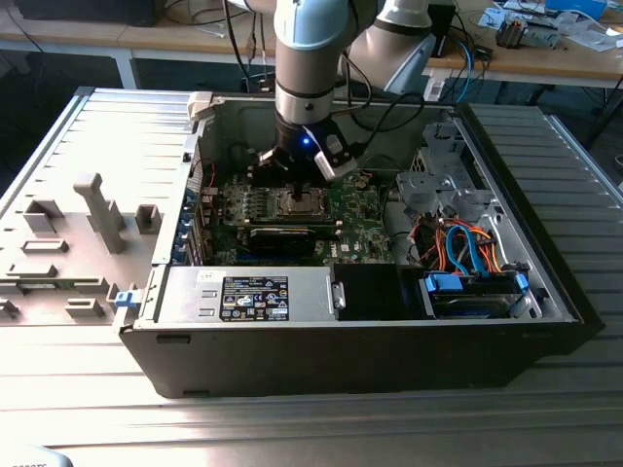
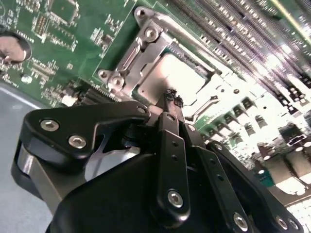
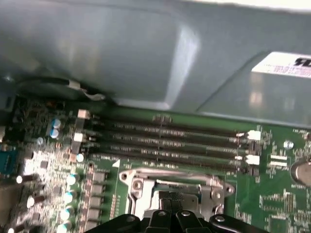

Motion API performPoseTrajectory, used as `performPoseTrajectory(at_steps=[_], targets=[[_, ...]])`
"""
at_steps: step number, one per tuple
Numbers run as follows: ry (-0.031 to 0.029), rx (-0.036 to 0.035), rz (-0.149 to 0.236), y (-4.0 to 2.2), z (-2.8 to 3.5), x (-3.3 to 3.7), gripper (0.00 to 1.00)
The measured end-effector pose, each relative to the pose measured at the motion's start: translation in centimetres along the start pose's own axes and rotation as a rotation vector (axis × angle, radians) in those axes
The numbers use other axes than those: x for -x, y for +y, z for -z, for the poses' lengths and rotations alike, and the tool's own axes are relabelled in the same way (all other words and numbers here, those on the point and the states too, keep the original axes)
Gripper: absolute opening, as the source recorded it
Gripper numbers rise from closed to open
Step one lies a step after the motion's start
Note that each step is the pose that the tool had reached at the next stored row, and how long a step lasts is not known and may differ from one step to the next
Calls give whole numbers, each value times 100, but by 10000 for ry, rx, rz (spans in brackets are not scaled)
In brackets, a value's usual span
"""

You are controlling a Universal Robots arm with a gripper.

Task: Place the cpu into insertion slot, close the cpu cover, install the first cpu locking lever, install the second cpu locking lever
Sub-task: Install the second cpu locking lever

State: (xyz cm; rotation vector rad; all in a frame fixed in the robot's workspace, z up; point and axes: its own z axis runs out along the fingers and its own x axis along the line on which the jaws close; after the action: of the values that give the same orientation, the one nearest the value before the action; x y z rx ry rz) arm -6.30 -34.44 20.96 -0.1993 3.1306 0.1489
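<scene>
1. My pincer [image 2: 170, 97] has its two black fingers brought together to a point. I see nothing gripped between them. The tip sits right at the edge of the cpu [image 2: 175, 77], touching or just above it; I cannot tell which.
2. In the exterior view the pincer [image 1: 295, 185] hangs straight down inside the open computer case [image 1: 341, 360], over the middle of the green motherboard [image 1: 355, 209].
3. The cpu, silvery-grey top up, lies seated in the insertion slot [image 2: 112, 80], not in my grip.
4. The cpu cover [image 2: 146, 46] looks folded down flat, its window framing the chip. In the first wrist view the cover [image 3: 146, 187] shows as a silver frame just above the pincer's knuckles [image 3: 170, 216].
5. I cannot tell how the locking levers sit.
6. Four long memory slots [image 3: 165, 141] run beside the socket. A round coin battery [image 2: 12, 48] sits on the board well apart from it.
7. Writing: a black label with white print [image 1: 253, 297] is on the silver power supply box at the case front, and a white sticker with dark print [image 3: 286, 65] is on the grey wall behind the board. The print is too small for me to make out.
8. Blue and orange cables [image 1: 467, 243] bunch toward the exterior view's right. Grey holders stand on the table top to the exterior view's left.
</scene>
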Motion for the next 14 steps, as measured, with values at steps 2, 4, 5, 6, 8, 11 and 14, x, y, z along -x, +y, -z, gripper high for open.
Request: performPoseTrajectory(at_steps=[2, 4, 5, 6, 8, 11, 14], targets=[[64, -457, -2, 8, 18, 20, 11], [89, -477, -20, 4, 18, 54, 11], [97, -476, -28, 3, 18, 67, 11], [107, -477, -50, 0, 20, 85, 11], [106, -476, -73, 1, 36, 93, 11], [106, -476, -79, 7, 111, 93, 11], [105, -475, -79, 21, 250, 95, 11]])
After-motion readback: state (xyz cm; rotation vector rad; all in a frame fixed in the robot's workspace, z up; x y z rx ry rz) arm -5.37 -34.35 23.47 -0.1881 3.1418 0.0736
